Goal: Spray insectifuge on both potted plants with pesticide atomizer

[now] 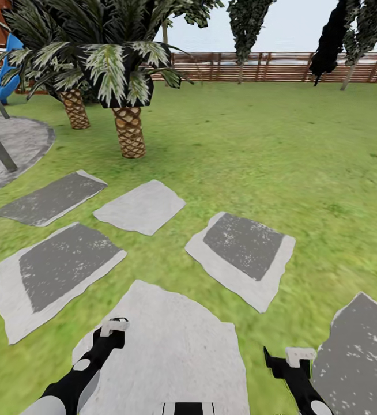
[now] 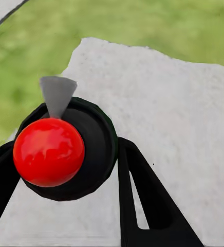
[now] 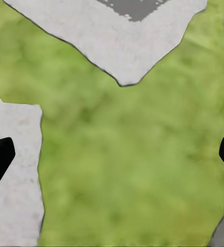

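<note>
Left claw (image 2: 60, 170) grips red-topped pesticide atomizer (image 2: 49, 152); right claw (image 3: 112, 154) spread wide above lawn (image 3: 132, 154).

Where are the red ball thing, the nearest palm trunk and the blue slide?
Red ball (image 2: 49, 152), left wrist view, its front.
Palm trunk (image 1: 129, 132), head view, mid-trunk.
Blue slide (image 1: 5, 80), head view, its chute.

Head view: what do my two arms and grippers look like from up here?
Both arms are glossy black with pale grey-white segments toward the body. The left arm has a round white disc set into its black link and ends in a small white block at the wrist. The right arm is black, also capped by a white block. In the right wrist view the jaws appear as plain black tips. No cables show.
</note>
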You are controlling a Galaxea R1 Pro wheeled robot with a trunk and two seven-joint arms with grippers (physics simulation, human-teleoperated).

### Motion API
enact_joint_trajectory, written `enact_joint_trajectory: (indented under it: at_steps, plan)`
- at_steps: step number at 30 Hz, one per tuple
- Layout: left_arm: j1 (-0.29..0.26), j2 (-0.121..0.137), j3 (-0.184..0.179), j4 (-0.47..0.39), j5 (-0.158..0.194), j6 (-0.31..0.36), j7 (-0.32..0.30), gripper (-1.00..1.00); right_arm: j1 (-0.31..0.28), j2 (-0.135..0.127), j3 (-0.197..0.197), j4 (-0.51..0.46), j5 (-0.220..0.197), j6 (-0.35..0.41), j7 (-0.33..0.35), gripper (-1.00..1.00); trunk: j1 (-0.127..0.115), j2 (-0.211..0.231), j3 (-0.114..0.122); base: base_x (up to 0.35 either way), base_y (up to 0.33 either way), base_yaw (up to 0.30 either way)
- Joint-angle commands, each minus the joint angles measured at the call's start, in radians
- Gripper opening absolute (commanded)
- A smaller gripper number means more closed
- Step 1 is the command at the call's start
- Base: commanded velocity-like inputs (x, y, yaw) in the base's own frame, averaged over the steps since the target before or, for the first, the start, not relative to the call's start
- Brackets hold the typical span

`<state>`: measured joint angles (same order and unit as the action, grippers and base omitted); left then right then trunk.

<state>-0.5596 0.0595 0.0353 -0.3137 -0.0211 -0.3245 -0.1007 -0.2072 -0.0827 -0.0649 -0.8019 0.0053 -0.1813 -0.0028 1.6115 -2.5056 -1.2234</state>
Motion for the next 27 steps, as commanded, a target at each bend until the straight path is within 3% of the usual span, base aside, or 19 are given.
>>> enact_joint_trajectory:
  at_steps: [1, 5, 8, 12, 14, 17, 22, 27]
  plan:
    - [0.017, 0.007, 0.003, 0.005, -0.003, -0.004, -0.002, -1.00, 0.000, 0.000, -0.033, 0.029, 0.001, -0.003, 0.000, 1.00, -0.001, 0.000, 0.003, 0.000, 0.000, -0.298]
    - [0.105, 0.022, 0.010, 0.009, -0.001, -0.010, 0.004, -1.00, 0.000, -0.002, -0.176, 0.139, 0.002, -0.017, 0.006, 1.00, -0.002, 0.001, 0.019, 0.000, 0.000, -0.299]
    - [0.161, 0.026, 0.014, 0.008, 0.004, -0.014, 0.009, -1.00, 0.000, 0.001, -0.228, 0.199, 0.004, -0.088, 0.008, 1.00, -0.004, 0.002, 0.031, 0.000, 0.000, -0.300]
    - [0.213, 0.027, 0.029, 0.008, 0.036, -0.017, 0.044, -1.00, 0.000, 0.011, -0.242, 0.276, 0.008, -0.212, 0.011, 1.00, -0.006, 0.003, 0.046, 0.000, 0.000, -0.300]
    - [0.232, 0.029, 0.039, 0.005, 0.048, -0.017, 0.054, -1.00, 0.000, 0.013, -0.243, 0.305, 0.009, -0.234, 0.012, 1.00, -0.007, 0.003, 0.054, 0.000, 0.000, -0.300]
    - [0.248, 0.046, 0.062, 0.000, 0.054, -0.017, 0.059, -1.00, 0.000, 0.013, -0.241, 0.327, 0.023, -0.241, 0.014, 1.00, -0.008, 0.004, 0.065, 0.000, 0.000, -0.242]
    - [0.259, 0.067, 0.125, 0.000, 0.054, -0.017, 0.059, -1.00, 0.000, 0.014, -0.242, 0.336, 0.101, -0.244, 0.014, 1.00, -0.010, 0.005, 0.085, 0.000, 0.000, -0.071]
    - [0.262, 0.071, 0.134, 0.001, 0.048, -0.018, 0.058, -1.00, 0.000, 0.015, -0.242, 0.356, 0.132, -0.245, 0.014, 1.00, -0.019, 0.020, 0.103, 0.000, 0.000, -0.223]
